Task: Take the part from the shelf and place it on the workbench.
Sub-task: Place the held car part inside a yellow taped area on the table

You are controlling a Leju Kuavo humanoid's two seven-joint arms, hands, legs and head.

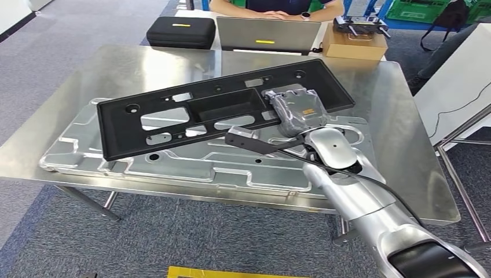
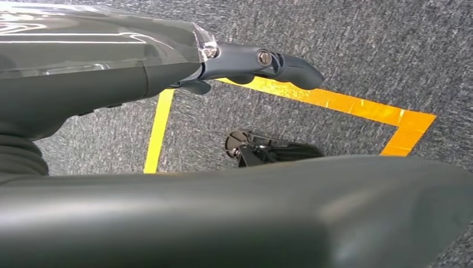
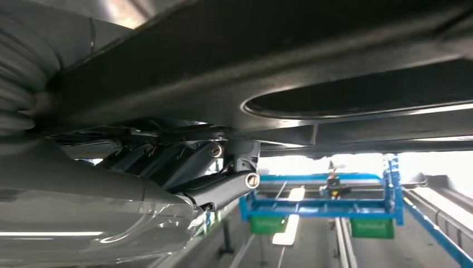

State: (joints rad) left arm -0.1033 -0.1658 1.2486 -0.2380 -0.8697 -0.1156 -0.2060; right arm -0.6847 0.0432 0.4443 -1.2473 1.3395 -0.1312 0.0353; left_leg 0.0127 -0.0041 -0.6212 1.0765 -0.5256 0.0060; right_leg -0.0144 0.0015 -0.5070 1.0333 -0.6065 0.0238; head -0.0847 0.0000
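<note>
The part is a long black plastic panel with several cut-outs. It lies slantwise over the steel workbench, above a silver stamped sheet. I cannot tell whether it touches the sheet. My right hand grips it near the right end of its near edge, with the thumb cover on top. In the right wrist view the part's dark underside runs across above my fingers, which curl under it. My left hand hangs over the carpet, its fingers straight and holding nothing.
Beyond the workbench stand a black case, an open laptop and a cardboard box carrying a controller. A person sits behind the laptop. A white board stands to the right. Yellow tape marks the floor.
</note>
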